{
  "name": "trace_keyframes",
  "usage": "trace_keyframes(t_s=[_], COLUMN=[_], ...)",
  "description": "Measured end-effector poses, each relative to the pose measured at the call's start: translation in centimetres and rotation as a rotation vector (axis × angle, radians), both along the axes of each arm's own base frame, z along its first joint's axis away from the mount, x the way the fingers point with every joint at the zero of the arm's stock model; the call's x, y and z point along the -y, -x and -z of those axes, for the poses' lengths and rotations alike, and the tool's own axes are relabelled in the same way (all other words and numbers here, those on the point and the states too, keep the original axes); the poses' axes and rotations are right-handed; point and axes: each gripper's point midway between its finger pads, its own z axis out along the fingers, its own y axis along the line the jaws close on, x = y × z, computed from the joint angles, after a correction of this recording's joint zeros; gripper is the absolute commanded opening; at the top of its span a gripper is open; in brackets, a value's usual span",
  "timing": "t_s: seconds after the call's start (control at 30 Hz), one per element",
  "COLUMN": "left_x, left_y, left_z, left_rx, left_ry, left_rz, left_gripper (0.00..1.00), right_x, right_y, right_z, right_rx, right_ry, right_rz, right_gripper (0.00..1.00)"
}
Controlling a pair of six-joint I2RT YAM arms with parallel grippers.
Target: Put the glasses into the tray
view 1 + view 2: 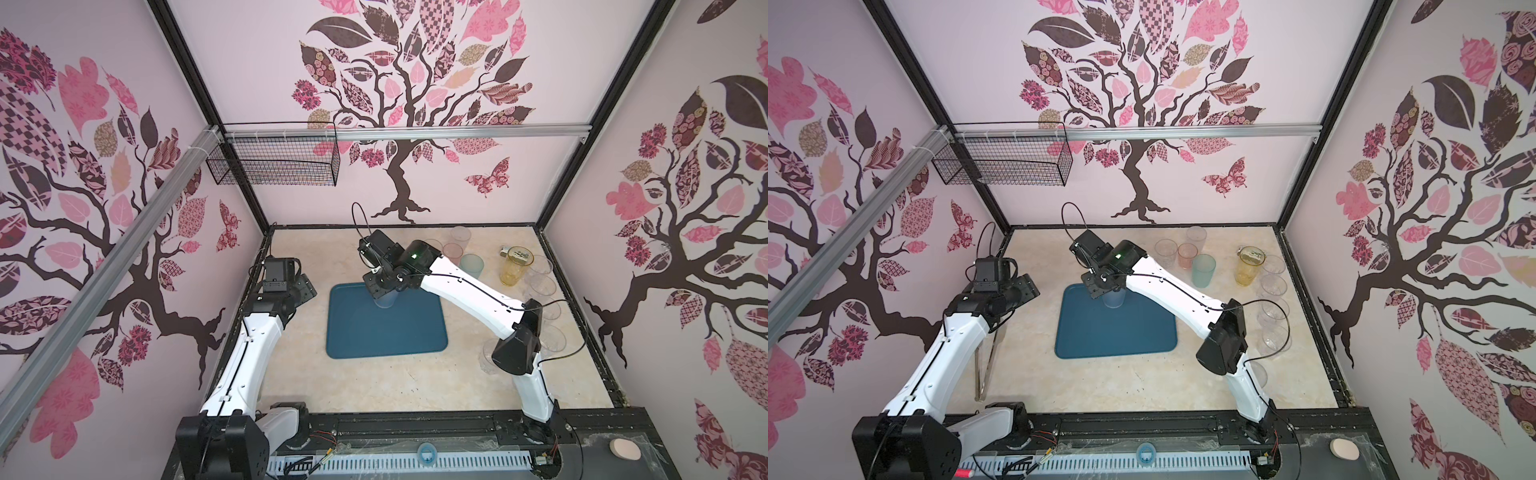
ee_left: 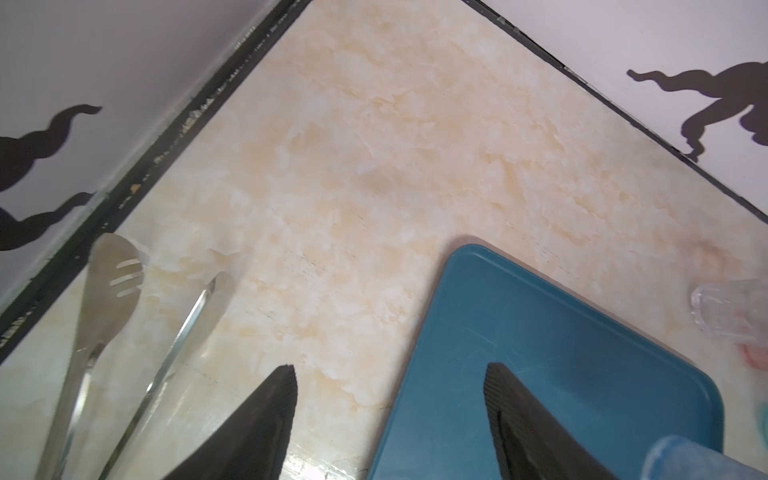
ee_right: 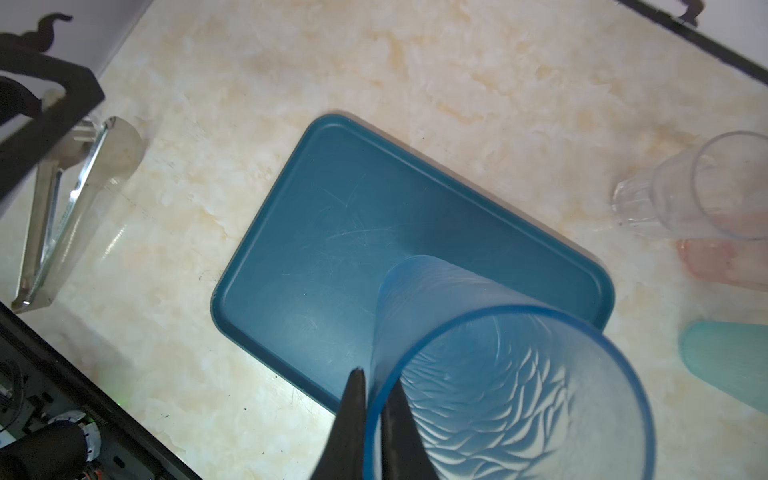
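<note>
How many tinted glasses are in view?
4: a blue glass in the right gripper over the tray; pink glass and teal glass beyond the tray's far right corner; yellow glass further right. The arm may hide others.

The tray (image 3: 332, 232) reads as matt teal plastic, finely scratched; the blue tumbler (image 3: 519, 395) is frosted and translucent, with a wavy relief; the table (image 2: 374, 145) is smooth, cream, marble-look, softly glossy; the tongs (image 2: 112, 291) are polished, mirror-bright metal; the left gripper (image 2: 390, 365) has black fingers (image 2: 266, 415), matt and finely ribbed; the basket (image 1: 274, 162) is black wire mesh.
</note>
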Motion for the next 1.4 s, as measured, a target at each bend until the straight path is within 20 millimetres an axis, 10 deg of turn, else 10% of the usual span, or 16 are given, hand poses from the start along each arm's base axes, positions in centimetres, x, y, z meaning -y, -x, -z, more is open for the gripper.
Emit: trace_keyframes(t_s=[0.3,0.77,1.17,1.4], left_x=[2.7,4.3,4.9,5.9], left_y=[1.2,1.4,1.7,2.0], left_z=[3.0,4.2,3.7,1.7], left_rx=[-0.049,-0.052,-0.038,-0.035], left_ry=[0.132,0.192,0.198,0.197], left_rz=[0.081,0.123,0.146,0.212], left_gripper=[0.73,0.73,0.7,0.62], right_x=[-2.0,-5.2,-5.5,-1.8], right_y=[-0.4,-1.5,-1.5,-1.2], right_z=[7.3,7.3,4.6,-1.7], right_rx=[-0.106,-0.094,-0.063,-0.02], right_ry=[0.062,-0.03,-0.065,-0.163], right_rz=[-0.016,-0.053,-0.08,-0.036], right_gripper=[0.04,0.31,0.52,0.55])
